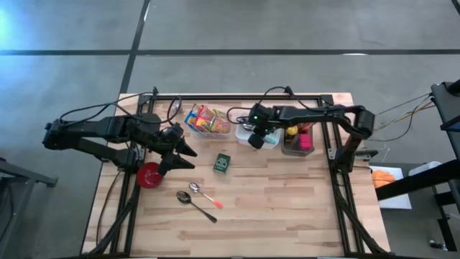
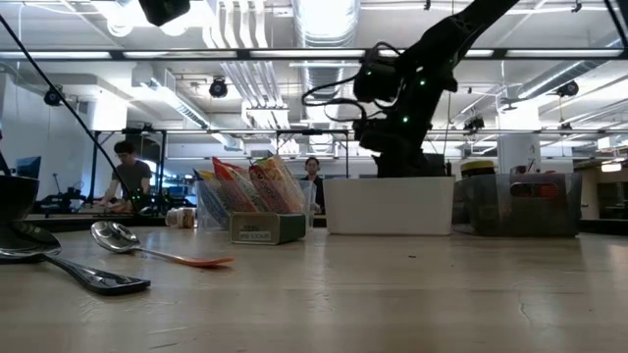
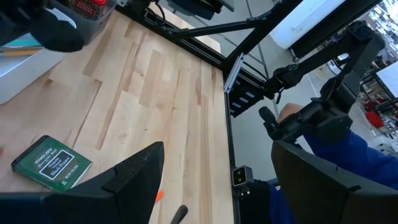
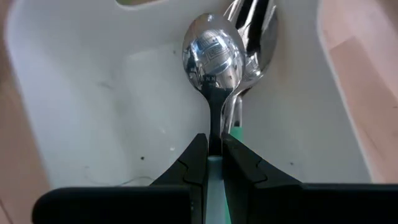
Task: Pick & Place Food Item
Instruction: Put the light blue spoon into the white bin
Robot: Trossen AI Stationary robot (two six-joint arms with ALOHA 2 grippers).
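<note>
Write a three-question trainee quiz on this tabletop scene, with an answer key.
1. True or false: the right gripper is shut on a spoon over the white bin.
2. Which object lies nearest the green box on the table? A) red bowl B) spoon with the orange handle C) dark bin
3. Fill in: the left gripper hangs with its fingers ____ above the table, holding nothing.

Key: 1. True: the fingers pinch the spoon's handle, with other cutlery lying in the bin. 2. B. 3. open.
</note>
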